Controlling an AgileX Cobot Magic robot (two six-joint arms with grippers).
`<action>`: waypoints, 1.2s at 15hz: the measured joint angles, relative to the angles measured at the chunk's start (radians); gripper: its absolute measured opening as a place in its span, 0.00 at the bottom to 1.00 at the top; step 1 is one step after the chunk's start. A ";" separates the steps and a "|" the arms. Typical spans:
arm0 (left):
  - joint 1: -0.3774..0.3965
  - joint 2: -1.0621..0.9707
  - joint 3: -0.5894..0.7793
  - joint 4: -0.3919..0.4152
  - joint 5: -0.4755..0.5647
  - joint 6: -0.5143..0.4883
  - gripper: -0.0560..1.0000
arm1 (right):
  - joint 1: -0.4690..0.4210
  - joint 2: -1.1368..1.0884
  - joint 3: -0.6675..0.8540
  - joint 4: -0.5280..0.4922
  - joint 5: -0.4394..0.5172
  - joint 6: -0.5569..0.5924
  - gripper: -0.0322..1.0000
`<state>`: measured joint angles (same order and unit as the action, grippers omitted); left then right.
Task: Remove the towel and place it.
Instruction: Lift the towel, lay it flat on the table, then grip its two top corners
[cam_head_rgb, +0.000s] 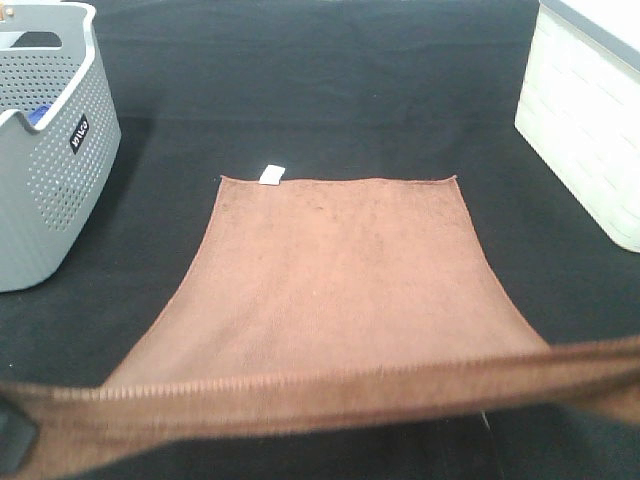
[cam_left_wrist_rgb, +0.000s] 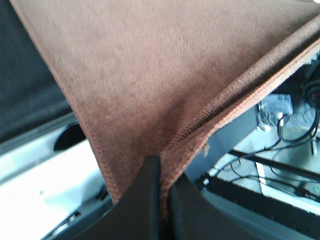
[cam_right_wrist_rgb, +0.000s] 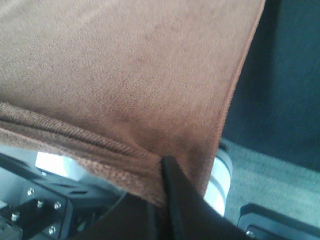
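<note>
Centre: rectangular plush brown towel (cam_head_rgb: 335, 270), uniform warm brown, its near hem ribbed in the same brown; small white fabric tag (cam_head_rgb: 271, 173) at the far left corner. Beneath: plain black cloth tabletop (cam_head_rgb: 330, 80). Left: grey plastic basket (cam_head_rgb: 45, 190), regular pattern of small holes, dark label (cam_head_rgb: 80, 133) with white lettering. Far right: white rectangular bin (cam_head_rgb: 585, 130), brick-like relief, grey top.

Black tabletop (cam_head_rgb: 320, 90); grey basket (cam_head_rgb: 50, 150) (perforated), white bin (cam_head_rgb: 590, 130).
</note>
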<state>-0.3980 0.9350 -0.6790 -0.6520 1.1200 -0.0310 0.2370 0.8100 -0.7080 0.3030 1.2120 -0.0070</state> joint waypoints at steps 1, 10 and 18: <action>0.001 0.000 0.049 -0.013 0.000 0.003 0.05 | -0.002 0.001 0.062 0.015 -0.001 0.000 0.04; 0.007 0.210 0.178 -0.068 -0.001 0.057 0.05 | -0.004 0.279 0.144 0.035 0.001 -0.015 0.04; -0.217 0.544 0.099 0.005 -0.119 0.103 0.05 | -0.015 0.546 0.147 -0.020 -0.106 -0.058 0.09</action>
<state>-0.6150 1.4790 -0.5800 -0.6470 1.0010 0.0720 0.2220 1.3560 -0.5610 0.2830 1.1060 -0.0650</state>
